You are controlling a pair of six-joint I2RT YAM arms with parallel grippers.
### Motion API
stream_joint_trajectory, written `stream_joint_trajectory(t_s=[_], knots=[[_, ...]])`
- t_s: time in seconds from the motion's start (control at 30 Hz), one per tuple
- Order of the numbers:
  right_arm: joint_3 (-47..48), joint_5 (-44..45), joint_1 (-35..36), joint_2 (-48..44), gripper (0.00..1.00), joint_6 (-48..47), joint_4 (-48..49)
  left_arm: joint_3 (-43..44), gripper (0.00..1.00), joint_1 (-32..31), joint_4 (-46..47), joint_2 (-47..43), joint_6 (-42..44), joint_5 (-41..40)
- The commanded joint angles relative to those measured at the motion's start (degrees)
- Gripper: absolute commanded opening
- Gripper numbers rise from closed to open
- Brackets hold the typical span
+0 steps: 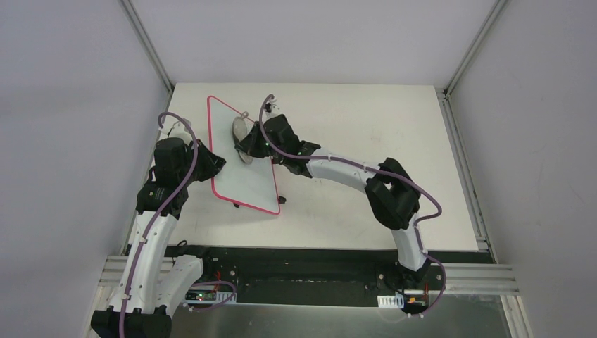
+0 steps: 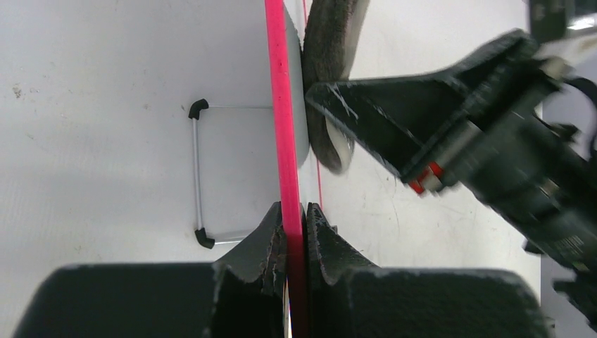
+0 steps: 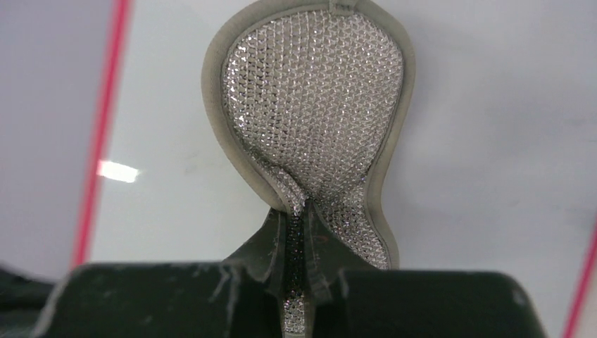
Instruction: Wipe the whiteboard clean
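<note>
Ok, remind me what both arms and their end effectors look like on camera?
Both match: the left arm and right arm have white link shells and bulky black joint housings, with a purple cable tied along each. The left end effector and right end effector have black, scuffed, tapered fingers.

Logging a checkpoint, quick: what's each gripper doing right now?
Left gripper: shut on the whiteboard edge.
Right gripper: shut on the grey pad.

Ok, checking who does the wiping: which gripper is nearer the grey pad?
Right. The right gripper is shut on the grey pad; the left gripper clamps the whiteboard by its frame, apart from it.
</note>
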Motion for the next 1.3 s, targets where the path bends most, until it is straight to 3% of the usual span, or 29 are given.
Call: stream_joint_trajectory(t_s=[0.0, 0.43, 0.6, 0.93, 1.27], knots=[[1.73, -6.77, 5.6, -4.09, 0.0, -0.09, 3.21, -4.98, 0.0, -2.28, -11.43, 3.09, 9.35, 4.69], [-21.92, -4.57, -1.2, -4.56, 0.0, 6.82, 11.38, -5.06, 0.0, -2.32, -11.26, 2.52, 9.36, 5.3], [-20.17, -4.18, 0.4, -7.27, 0.0, 5.69, 9.0, -5.01, 0.0, -2.32, -11.19, 2.78, 9.33, 5.5], [-8.72, -4.63, 10.96, -11.02, 0.0, 1.25, 4.65, -5.05, 0.0, -2.32, -11.26, 3.03, 9.42, 5.18], [-27.95, 0.43, 10.38, -18.34, 0.0, 3.77, 8.56, -4.91, 0.0, -2.32, -11.26, 3.29, 9.31, 5.57]])
